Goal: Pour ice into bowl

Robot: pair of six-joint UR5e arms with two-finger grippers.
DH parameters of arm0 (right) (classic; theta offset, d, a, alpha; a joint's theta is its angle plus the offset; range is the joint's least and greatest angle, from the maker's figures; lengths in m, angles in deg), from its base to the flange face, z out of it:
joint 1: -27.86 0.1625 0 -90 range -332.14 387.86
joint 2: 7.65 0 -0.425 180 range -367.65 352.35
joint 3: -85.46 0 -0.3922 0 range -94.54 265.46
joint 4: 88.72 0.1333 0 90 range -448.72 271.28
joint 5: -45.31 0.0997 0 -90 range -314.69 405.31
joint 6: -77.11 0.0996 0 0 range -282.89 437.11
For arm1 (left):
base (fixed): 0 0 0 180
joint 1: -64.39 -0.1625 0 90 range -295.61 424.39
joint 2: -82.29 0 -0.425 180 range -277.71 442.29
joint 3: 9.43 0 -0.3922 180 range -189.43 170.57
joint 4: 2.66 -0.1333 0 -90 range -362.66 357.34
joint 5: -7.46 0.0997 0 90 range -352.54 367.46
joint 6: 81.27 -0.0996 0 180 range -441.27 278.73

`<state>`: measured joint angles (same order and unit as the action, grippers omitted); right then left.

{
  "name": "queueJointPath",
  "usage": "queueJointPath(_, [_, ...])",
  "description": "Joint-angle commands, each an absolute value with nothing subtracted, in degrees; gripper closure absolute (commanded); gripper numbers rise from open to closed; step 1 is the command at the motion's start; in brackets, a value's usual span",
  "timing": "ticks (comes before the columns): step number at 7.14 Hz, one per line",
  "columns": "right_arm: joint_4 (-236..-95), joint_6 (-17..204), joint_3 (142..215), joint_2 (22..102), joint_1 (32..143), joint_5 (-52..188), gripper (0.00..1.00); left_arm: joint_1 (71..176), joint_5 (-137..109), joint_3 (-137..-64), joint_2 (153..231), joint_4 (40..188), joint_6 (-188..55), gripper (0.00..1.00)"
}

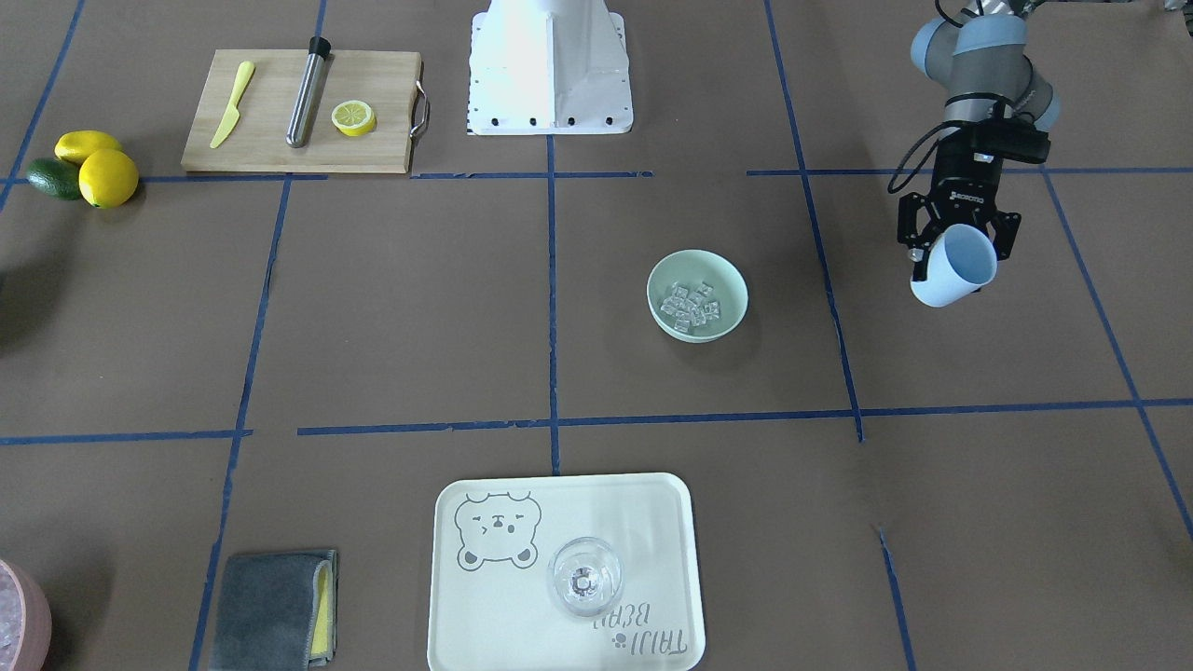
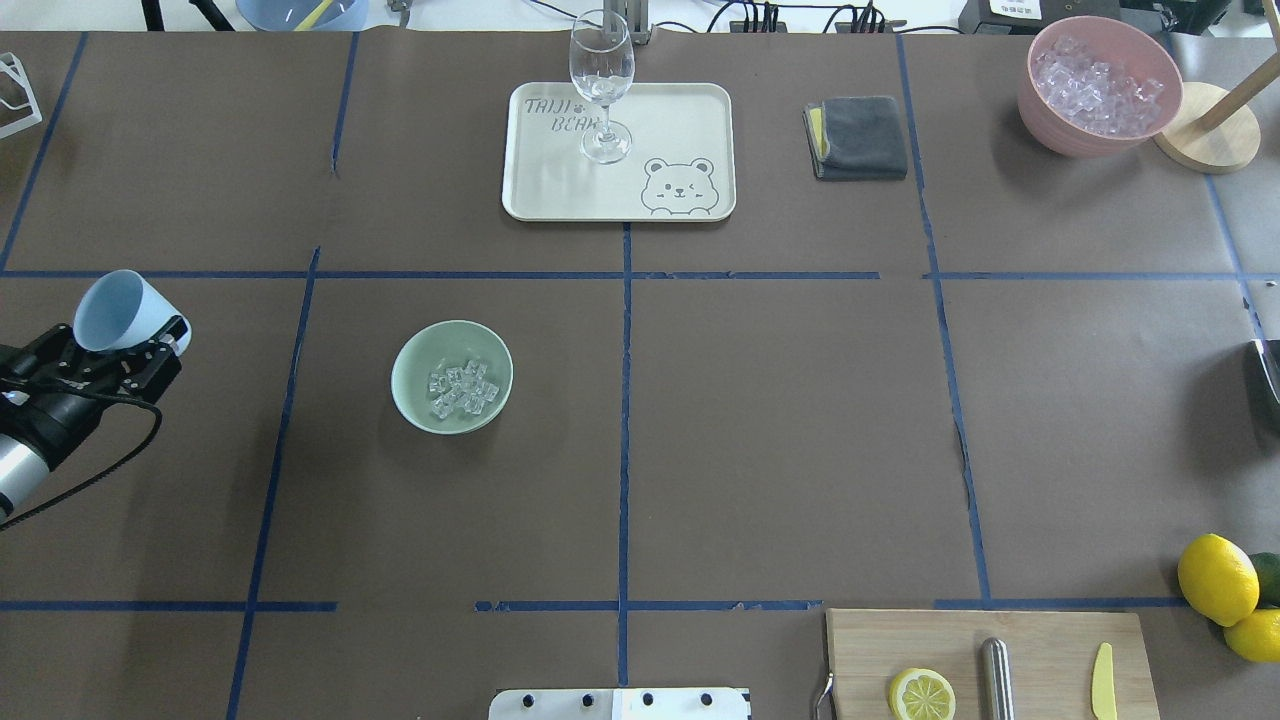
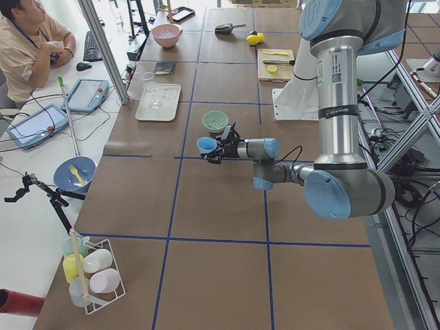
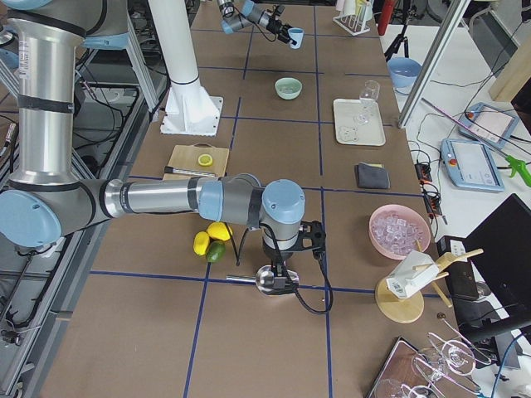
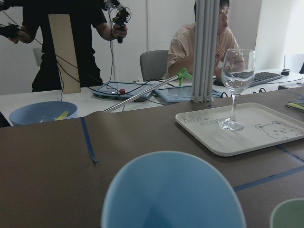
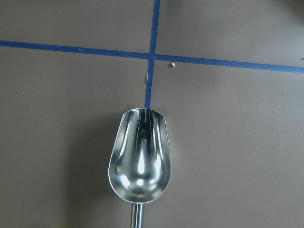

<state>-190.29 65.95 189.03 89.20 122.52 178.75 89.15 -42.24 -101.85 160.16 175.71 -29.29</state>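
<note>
We see the left tool (image 2: pixel 128 338) clamped on a tilted cup (image 2: pixel 118 308) at the left. The ice (image 2: pixel 462 388) lies in the bowl (image 2: pixel 408 380), on the surface (image 2: pixel 760 440) well right of the cup. The right tool (image 4: pixel 280 267) hangs over a scoop (image 6: pixel 140 156); it is open and empty.

Setting: robotics lab. Evidence you can check:
- brown table (image 2: pixel 800 450) gridded in blue tape (image 2: pixel 625 400)
- UR5e arm (image 3: pixel 337 103)
- white robot pedestal (image 1: pixel 550 65)
- aluminium frame post (image 5: pixel 205 47)
- your white side bench (image 3: pixel 27 234), carrying tablets (image 3: pixel 87 94), a keyboard (image 3: pixel 91 45) and loose cables
- a seated person (image 3: pixel 27 41) at that bench
</note>
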Motion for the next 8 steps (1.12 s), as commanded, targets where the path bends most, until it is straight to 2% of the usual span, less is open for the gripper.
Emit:
queueJointPath(1, [-190.24,65.95,189.0,89.2,122.51,178.81,0.0,90.41,-38.63,-95.68,159.8,176.46,-28.1,1.0])
queueJointPath(5, [-190.32,65.95,189.0,89.2,122.51,178.81,0.0,89.7,-36.05,-90.12,161.12,176.28,-23.89,1.0])
queueJointPath(8, [-190.23,65.95,189.0,89.29,122.51,178.81,0.0,86.9,-36.05,-89.76,161.39,175.93,-20.89,0.98])
